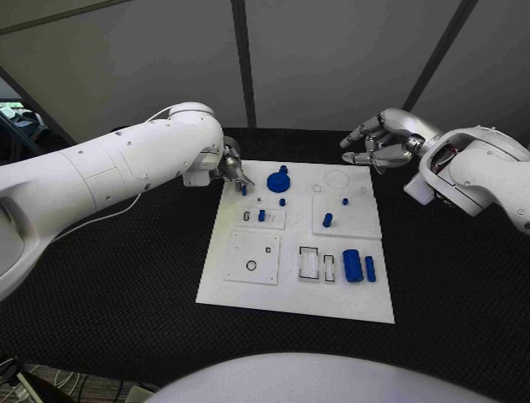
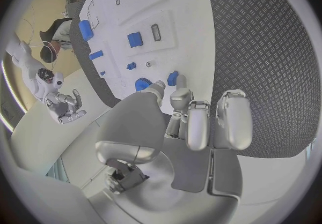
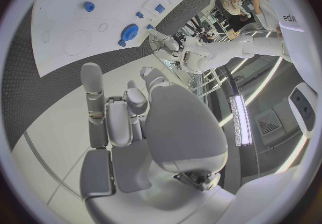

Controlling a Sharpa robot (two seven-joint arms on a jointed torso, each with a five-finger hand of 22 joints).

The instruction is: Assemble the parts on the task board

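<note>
My left hand (image 1: 231, 170) sits at the board's (image 1: 291, 294) far left corner, with a small blue part (image 2: 173, 78) just below its fingertips beside the blue gear (image 1: 278, 180). My right hand (image 1: 384, 143) hovers off the far right corner, fingers loosely curled on nothing. A blue cylinder (image 1: 352, 265) and bar (image 1: 370, 268) lie beside the board's empty rectangular slots (image 1: 310, 262).

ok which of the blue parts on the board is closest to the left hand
The small blue piece at the board's far left corner, right at the left hand's fingertips. The round gear-like part sits further in, and the other blue parts lie further off.
</note>
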